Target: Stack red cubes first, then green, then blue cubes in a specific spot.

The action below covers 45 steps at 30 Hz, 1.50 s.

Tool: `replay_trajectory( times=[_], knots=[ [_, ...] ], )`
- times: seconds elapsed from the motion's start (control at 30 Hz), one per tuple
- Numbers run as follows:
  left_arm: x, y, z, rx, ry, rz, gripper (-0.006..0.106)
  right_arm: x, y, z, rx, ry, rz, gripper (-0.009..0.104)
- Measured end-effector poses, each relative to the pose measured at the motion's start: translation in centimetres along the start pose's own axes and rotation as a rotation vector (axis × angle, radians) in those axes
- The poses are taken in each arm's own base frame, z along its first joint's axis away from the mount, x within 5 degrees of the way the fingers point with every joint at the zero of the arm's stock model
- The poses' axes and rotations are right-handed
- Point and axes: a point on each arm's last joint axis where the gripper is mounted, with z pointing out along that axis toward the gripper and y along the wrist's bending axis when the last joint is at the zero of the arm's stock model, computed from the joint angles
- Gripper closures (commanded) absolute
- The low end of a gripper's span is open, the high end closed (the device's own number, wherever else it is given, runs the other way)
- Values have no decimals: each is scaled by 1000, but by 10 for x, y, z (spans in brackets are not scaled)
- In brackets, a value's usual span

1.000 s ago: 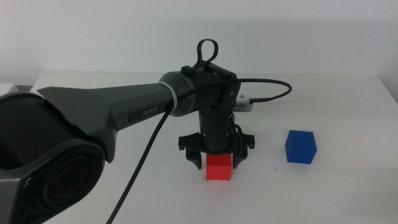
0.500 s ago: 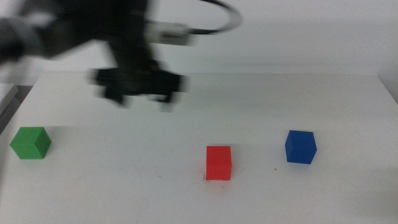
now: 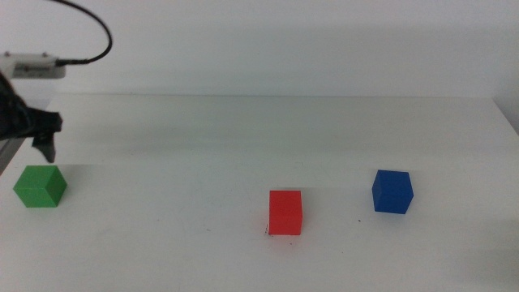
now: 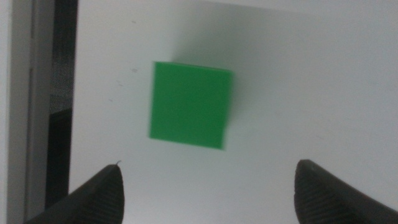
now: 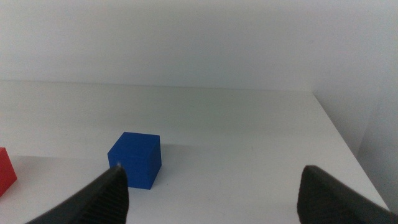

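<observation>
The red cube (image 3: 285, 212) stands on the white table at front centre, with a tiny dark tick (image 3: 265, 232) at its front left corner. The blue cube (image 3: 392, 191) sits to its right. The green cube (image 3: 40, 186) sits at the far left. My left gripper (image 3: 34, 146) hangs just above and behind the green cube. The left wrist view shows the gripper (image 4: 208, 171) open and empty, with the green cube (image 4: 191, 104) below it. My right gripper (image 5: 211, 171) is open and empty, out of the middle view, facing the blue cube (image 5: 135, 160) and an edge of the red cube (image 5: 5, 171).
The table's left edge, with a dark gap (image 4: 62, 93) beyond it, runs close beside the green cube. Another tiny dark tick (image 3: 360, 220) lies just left of the blue cube. A white wall stands behind the table.
My left arm has moved away from the red cube, risen and swung fast to the far left, over the green cube. The red cube stays where it was.
</observation>
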Motion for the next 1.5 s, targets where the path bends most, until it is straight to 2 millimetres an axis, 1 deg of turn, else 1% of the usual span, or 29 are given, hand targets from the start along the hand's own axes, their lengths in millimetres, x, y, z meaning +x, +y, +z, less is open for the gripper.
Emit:
replay_trajectory(
  times=[0.13,0.23,0.57,0.67,0.73,0.77,0.83,0.87,0.9,0.93,1.0,1.03,1.07,1.1,1.13,1.2,1.23,1.3,1.33,1.4,1.43,1.5],
  knots=[
    [-3,15,18,22,20,-22,7,0,0,0,0,0,0,2],
    [-5,20,29,43,23,-29,7,0,0,0,0,0,0,2],
    [-14,16,71,87,34,-32,7,0,0,0,0,0,0,2],
    [-16,16,84,86,37,-33,11,0,0,0,0,0,0,2],
    [-17,16,89,85,33,-29,19,0,0,0,0,0,0,2],
    [-17,16,92,85,36,-26,26,0,0,0,0,0,0,2],
    [-17,15,94,85,37,-15,42,0,0,0,0,0,0,2],
    [-17,15,93,86,39,-13,52,0,0,0,0,0,0,2],
    [-17,15,91,88,41,-16,62,0,0,0,0,0,0,2],
    [-16,15,89,93,44,-29,70,0,0,0,0,0,0,2],
    [-15,9,75,99,46,-63,87,0,0,0,0,0,0,2],
    [-14,4,68,97,46,-72,93,0,0,0,0,0,0,2],
    [-12,-7,56,89,42,-79,100,0,0,0,0,0,0,2],
    [-11,-23,42,79,30,-81,102,0,0,0,0,0,0,2],
    [-8,-44,27,75,9,-66,102,0,0,0,0,0,0,2],
    [-1,-95,-3,71,-36,-45,102,0,0,0,0,0,0,2],
    [4,-118,-14,71,-52,-41,102,0,0,0,0,0,0,2],
    [18,-176,-38,109,-93,4,102,0,0,0,0,0,0,2],
    [24,-198,-47,132,-104,17,102,0,0,0,0,0,0,2],
    [45,-248,-59,181,-106,48,102,0,0,0,0,0,0,2],
    [55,-268,-62,200,-103,61,101,0,0,0,0,0,0,2],
    [73,-299,-62,218,-86,83,100,0,0,0,0,0,0,2]
  ],
)
